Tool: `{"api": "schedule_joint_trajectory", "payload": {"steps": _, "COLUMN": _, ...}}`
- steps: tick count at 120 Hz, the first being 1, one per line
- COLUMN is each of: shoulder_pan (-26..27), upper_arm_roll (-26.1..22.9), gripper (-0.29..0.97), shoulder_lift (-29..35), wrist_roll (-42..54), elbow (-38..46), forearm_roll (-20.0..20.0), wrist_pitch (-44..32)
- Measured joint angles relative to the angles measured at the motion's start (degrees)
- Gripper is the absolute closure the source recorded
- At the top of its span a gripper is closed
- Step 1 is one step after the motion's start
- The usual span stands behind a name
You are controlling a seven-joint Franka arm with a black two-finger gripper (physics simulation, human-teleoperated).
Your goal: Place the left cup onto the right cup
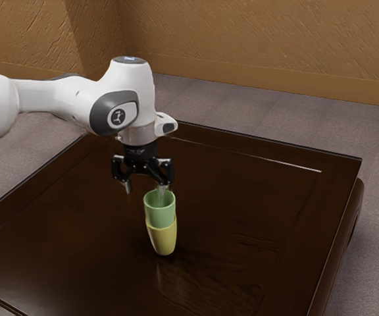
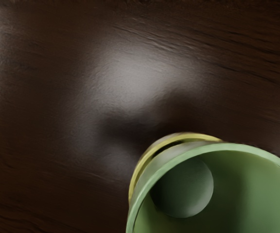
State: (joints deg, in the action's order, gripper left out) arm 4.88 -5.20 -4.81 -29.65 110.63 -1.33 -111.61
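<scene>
While the green cup [image 1: 160, 209] sits nested upright inside the yellow cup [image 1: 164, 241] on the dark table [image 1: 262, 217], the gripper [image 1: 144, 191] hangs just above — fingers spread, gripping nothing.

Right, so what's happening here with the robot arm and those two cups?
The robot arm is stacking cups on a dark wooden table. The green cup sits nested in the yellow cup, which stands upright on the table. The gripper hangs just above the green cup's rim with its fingers apart, so it seems to have let go. The stacking looks done.
</scene>
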Motion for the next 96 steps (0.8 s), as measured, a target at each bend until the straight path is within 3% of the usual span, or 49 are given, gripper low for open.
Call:
{"api": "schedule_joint_trajectory", "payload": {"steps": 55, "shoulder_pan": -0.24, "upper_arm_roll": 3.21, "gripper": 0.01, "shoulder_lift": 0.48, "wrist_roll": 1.34, "elbow": -15.22, "forearm_roll": -2.93, "wrist_pitch": 12.58}}
{"api": "schedule_joint_trajectory", "payload": {"steps": 96, "shoulder_pan": -1.90, "upper_arm_roll": 6.88, "gripper": 0.00, "shoulder_lift": 0.64, "wrist_roll": 12.00, "elbow": -17.90, "forearm_roll": -3.15, "wrist_pitch": 17.00}}
